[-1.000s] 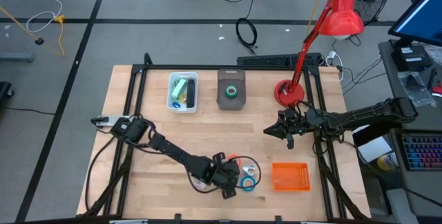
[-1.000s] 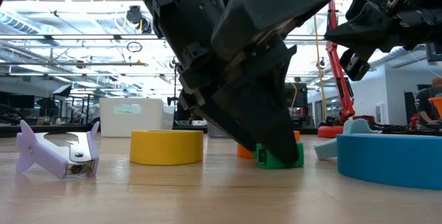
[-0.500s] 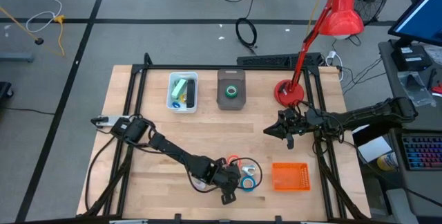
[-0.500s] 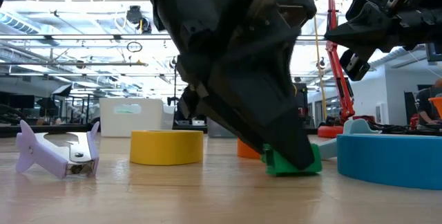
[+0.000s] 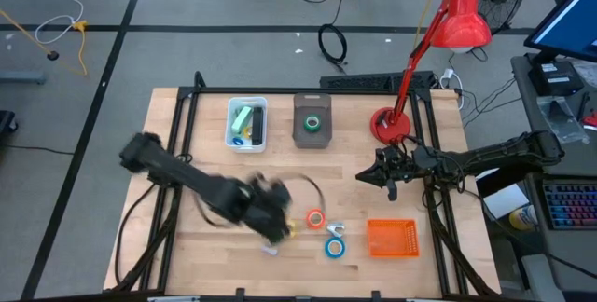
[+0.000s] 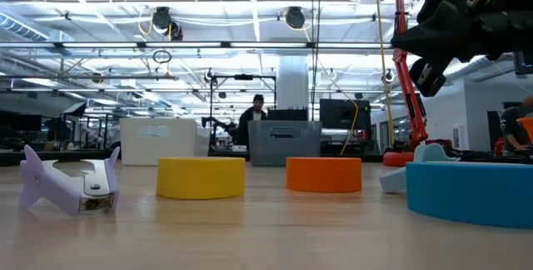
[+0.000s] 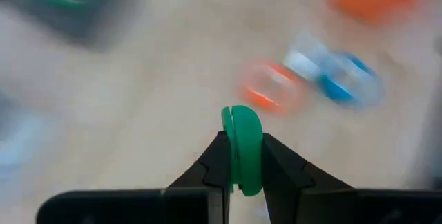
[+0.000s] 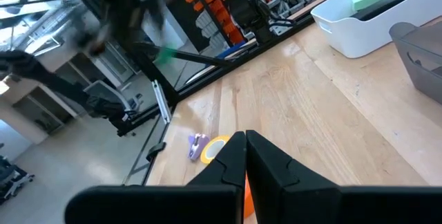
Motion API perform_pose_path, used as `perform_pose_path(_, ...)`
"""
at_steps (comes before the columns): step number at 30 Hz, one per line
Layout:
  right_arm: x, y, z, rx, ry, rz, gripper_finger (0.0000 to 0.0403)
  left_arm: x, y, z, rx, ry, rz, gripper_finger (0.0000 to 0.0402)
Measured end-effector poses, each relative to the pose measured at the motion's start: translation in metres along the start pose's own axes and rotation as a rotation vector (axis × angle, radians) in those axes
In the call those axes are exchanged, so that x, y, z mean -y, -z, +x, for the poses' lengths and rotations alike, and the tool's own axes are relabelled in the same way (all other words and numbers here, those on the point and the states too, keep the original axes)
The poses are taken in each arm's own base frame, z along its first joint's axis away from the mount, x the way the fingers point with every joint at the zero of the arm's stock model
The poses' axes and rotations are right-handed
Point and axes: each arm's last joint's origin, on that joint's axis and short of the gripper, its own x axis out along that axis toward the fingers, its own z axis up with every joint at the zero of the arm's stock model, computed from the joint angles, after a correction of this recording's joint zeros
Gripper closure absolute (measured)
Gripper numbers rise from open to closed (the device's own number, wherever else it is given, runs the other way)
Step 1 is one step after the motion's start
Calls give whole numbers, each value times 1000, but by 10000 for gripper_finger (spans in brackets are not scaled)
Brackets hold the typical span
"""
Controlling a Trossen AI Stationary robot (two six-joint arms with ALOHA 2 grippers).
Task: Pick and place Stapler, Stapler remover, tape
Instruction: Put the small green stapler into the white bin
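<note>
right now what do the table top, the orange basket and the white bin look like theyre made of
Table top: looks like pale wood, matte, with visible plank seams and grain.
Orange basket: probably plastic; a bright uniform orange with a fine mesh pattern.
White bin: likely moulded plastic; smooth, slightly glossy, with rounded corners, as the right wrist view also shows.

Red desk lamp (image 5: 438, 50) on table's (image 5: 187, 153) far-right corner.
</note>
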Motion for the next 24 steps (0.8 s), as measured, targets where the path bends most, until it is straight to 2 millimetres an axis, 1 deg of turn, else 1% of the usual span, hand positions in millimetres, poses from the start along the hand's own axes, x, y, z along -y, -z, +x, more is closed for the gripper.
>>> perform_pose_path(2, 0, 0, 0, -2, 1, 0, 399, -32, -1, -26, 81, -199, -40, 351)
perform_pose_path(4, 0, 0, 0, -2, 1, 0, 399, -64, -2, -45, 127, -381, -88, 351)
perform_pose_path(5, 0, 0, 0, -1, 2, 0, 399, -79, -4, -52, 138, -446, -116, 351)
perform_pose_path(6, 0, 0, 0, -1, 3, -1, 399, -93, -9, -57, 155, -487, -152, 351)
perform_pose_path(9, 1, 0, 0, 12, 23, -8, 399, -131, -23, -61, 172, -521, -174, 351)
perform_pose_path(12, 1, -1, 0, 17, 29, -9, 399, -167, -37, -46, 109, -590, -168, 351)
perform_pose_path(14, 1, -1, 0, 18, 26, -7, 399, -193, -39, -33, 10, -630, -175, 351)
perform_pose_path(16, 1, -1, 0, 15, 27, -1, 399, -218, -42, -20, -44, -644, -192, 351)
perform_pose_path(20, 1, -1, 0, 15, 26, -1, 399, -256, -42, 12, -147, -558, -239, 351)
perform_pose_path(24, 1, -1, 0, 15, 26, 0, 399, -283, -36, 38, -156, -444, -298, 351)
